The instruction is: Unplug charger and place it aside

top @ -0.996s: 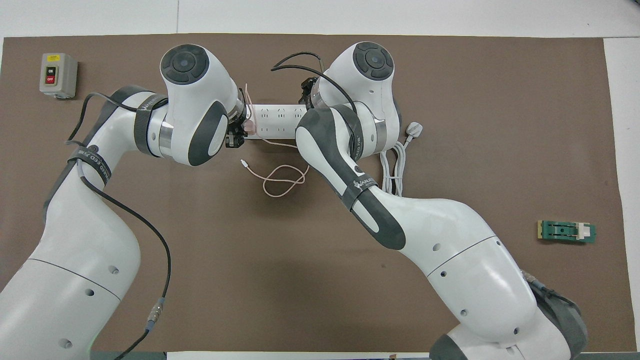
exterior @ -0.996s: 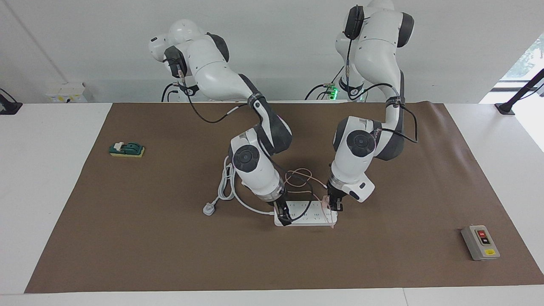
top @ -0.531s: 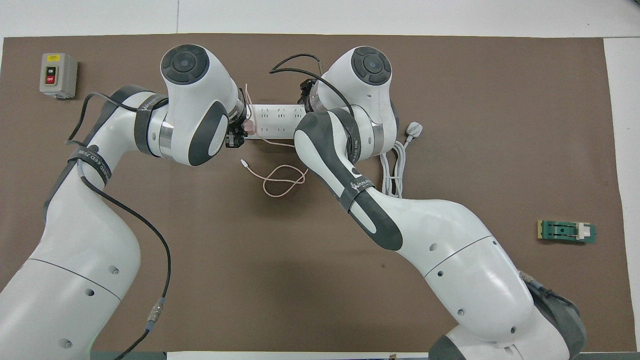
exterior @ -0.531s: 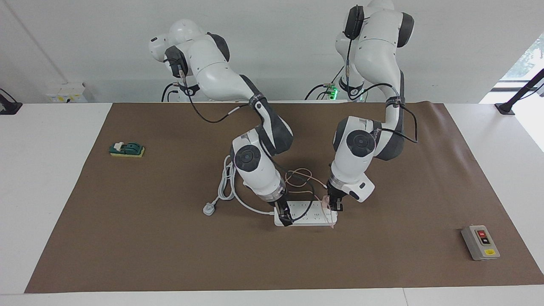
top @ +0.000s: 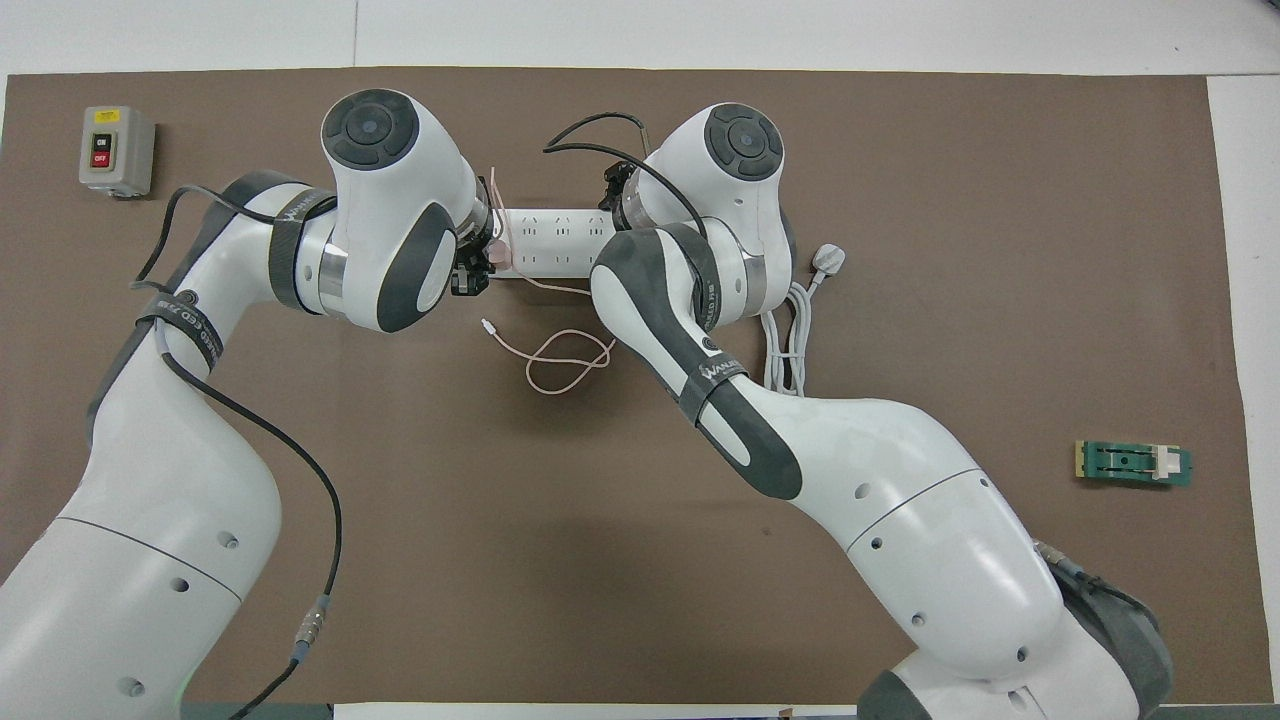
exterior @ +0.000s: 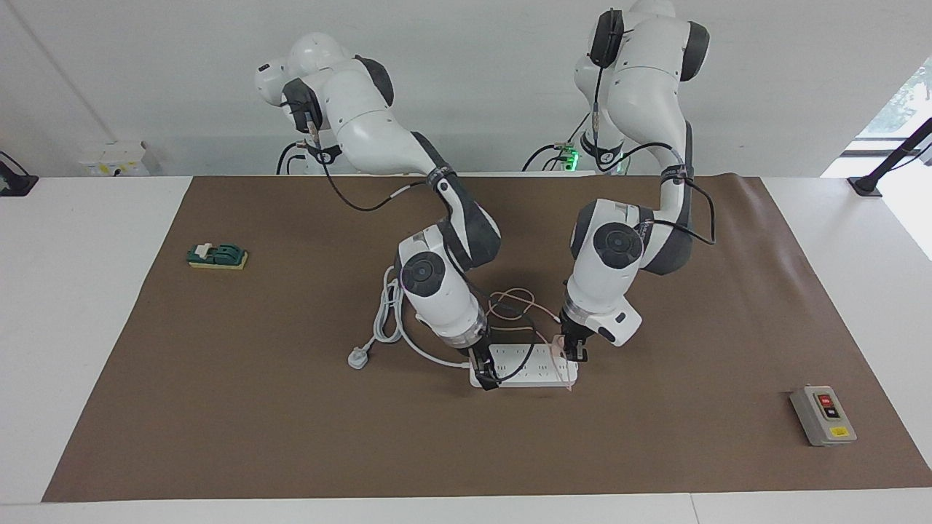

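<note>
The white power strip (exterior: 528,366) lies on the brown mat, mid-table; it also shows in the overhead view (top: 552,242). The pale-pink charger (exterior: 559,341) sits in the strip's end toward the left arm, and shows from above (top: 497,256). Its thin pink cable (exterior: 512,303) loops on the mat nearer to the robots (top: 566,361). My left gripper (exterior: 574,351) is shut on the charger (top: 474,272). My right gripper (exterior: 485,371) is open over the strip's other end; from above my wrist mostly hides it (top: 612,190).
The strip's thick white cord and plug (exterior: 357,357) lie toward the right arm's end (top: 828,261). A grey switch box (exterior: 823,415) stands toward the left arm's end. A green block (exterior: 217,256) lies toward the right arm's end.
My right arm's wrist has shifted slightly over the strip's end. My left gripper, the charger and the strip have stayed where they were.
</note>
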Robot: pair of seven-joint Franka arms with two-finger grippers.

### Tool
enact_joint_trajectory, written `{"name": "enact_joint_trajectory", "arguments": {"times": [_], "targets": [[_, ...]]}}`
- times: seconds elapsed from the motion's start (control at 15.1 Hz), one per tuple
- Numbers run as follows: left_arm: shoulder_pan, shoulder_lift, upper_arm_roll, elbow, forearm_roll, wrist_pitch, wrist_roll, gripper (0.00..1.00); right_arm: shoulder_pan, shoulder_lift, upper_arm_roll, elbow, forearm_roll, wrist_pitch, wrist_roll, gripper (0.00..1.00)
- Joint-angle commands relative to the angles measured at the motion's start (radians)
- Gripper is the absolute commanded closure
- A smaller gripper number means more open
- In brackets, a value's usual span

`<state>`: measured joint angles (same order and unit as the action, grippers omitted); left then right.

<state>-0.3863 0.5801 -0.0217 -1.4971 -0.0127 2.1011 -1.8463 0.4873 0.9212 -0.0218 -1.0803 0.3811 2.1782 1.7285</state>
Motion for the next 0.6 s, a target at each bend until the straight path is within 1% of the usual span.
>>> {"name": "enact_joint_trajectory", "arguments": {"times": [0.0, 0.2, 0.27, 0.33, 0.4, 0.53], "targets": [[-0.013, -0.031, 0.009, -0.049, 0.014, 0.02, -0.01, 0.8, -0.001, -0.019, 0.003, -0.039, 0.031, 0.021, -0.012, 0.0], [-0.013, -0.031, 0.009, -0.049, 0.014, 0.022, -0.01, 0.8, 0.004, -0.024, 0.005, -0.072, 0.036, 0.063, -0.01, 0.0], [-0.013, -0.031, 0.009, -0.049, 0.014, 0.022, -0.01, 0.81, 0.004, -0.027, 0.005, -0.082, 0.036, 0.074, -0.01, 0.01], [-0.011, -0.031, 0.009, -0.049, 0.014, 0.022, -0.01, 0.85, 0.004, -0.028, 0.005, -0.089, 0.036, 0.081, -0.01, 0.01], [-0.011, -0.031, 0.009, -0.049, 0.014, 0.022, -0.01, 0.85, 0.004, -0.028, 0.005, -0.089, 0.036, 0.081, -0.01, 0.01], [-0.011, -0.031, 0.009, -0.049, 0.014, 0.022, -0.01, 0.85, 0.004, -0.028, 0.005, -0.089, 0.038, 0.08, -0.01, 0.06]]}}
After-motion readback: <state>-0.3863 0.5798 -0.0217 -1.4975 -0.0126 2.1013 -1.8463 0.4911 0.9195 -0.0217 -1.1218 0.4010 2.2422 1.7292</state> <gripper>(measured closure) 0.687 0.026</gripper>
